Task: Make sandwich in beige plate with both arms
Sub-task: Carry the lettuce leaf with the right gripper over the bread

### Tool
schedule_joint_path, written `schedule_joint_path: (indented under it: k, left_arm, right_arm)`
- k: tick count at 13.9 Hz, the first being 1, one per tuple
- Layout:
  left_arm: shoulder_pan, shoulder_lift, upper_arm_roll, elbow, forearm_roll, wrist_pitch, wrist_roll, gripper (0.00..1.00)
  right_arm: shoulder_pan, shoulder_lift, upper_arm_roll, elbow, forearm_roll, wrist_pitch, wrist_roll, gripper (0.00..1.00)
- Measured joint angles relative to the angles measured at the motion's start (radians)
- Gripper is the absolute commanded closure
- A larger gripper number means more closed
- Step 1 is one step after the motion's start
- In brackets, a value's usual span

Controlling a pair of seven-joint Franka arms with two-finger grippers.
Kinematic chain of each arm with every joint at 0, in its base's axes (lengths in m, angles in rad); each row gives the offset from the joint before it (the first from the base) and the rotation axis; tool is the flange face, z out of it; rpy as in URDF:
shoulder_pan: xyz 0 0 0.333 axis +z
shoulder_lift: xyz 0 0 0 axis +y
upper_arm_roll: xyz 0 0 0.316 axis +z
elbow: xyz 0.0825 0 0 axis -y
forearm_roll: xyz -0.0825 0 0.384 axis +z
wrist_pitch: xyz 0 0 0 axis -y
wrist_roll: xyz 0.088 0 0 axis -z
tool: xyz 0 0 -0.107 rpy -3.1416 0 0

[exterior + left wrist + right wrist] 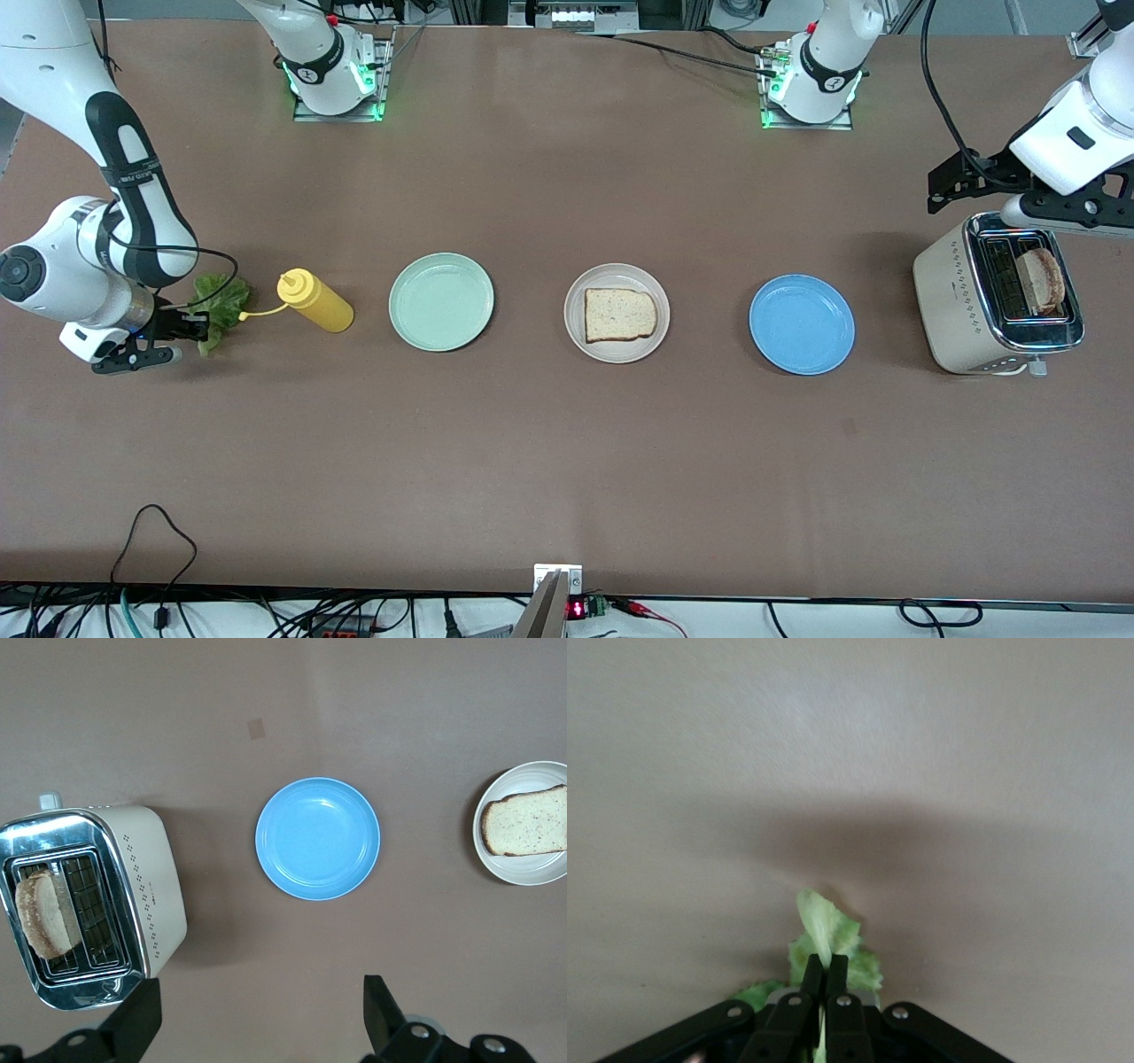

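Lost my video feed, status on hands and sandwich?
Right hand shut on lettuce beside mustard bottle. Left hand open above toaster. One slice on beige plate; another in toaster.

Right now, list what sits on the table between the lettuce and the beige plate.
In the front view, between the lettuce held by the right gripper and the beige plate: a yellow squeeze bottle, then a mint-green plate.

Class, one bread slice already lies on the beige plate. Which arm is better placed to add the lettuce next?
Right: its claw is shut on the lettuce. The left claw is open by the toaster, past the beige plate.
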Motion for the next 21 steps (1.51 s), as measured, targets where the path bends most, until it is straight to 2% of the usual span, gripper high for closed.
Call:
schedule_joint_path:
  k: [2,4,8,10,14,17,21]
  left_arm:
    - [0.0,0.0,0.0,0.0,0.0,0.0,0.0,0.0]
    - [0.0,0.0,0.0,0.0,0.0,0.0,0.0,0.0]
    - [0.0,0.0,0.0,0.0,0.0,0.0,0.0,0.0]
    - [0.0,0.0,0.0,0.0,0.0,0.0,0.0,0.0]
    - [0.0,0.0,0.0,0.0,0.0,0.0,0.0,0.0]
    - [0.0,0.0,0.0,0.0,0.0,0.0,0.0,0.0]
    - [0.0,0.0,0.0,0.0,0.0,0.0,0.0,0.0]
  right_arm:
    - [0.003,-0.026,0.001,0.02,-0.004,-0.04,-0.06,1.0]
    - [0.007,-0.068,0.005,0.065,-0.008,-0.15,-0.183,1.0]
    - [0.016,-0.116,0.013,0.232,-0.01,-0.422,-0.587,1.0]
    - [0.042,-0.12,0.016,0.323,-0.01,-0.534,-0.694,1.0]
    - [0.148,-0.124,0.026,0.514,-0.008,-0.732,-0.81,1.0]
    - [0.254,-0.125,0.043,0.606,0.011,-0.812,-0.845,1.0]
    - [0.398,-0.124,0.054,0.642,0.139,-0.815,-0.828,1.0]
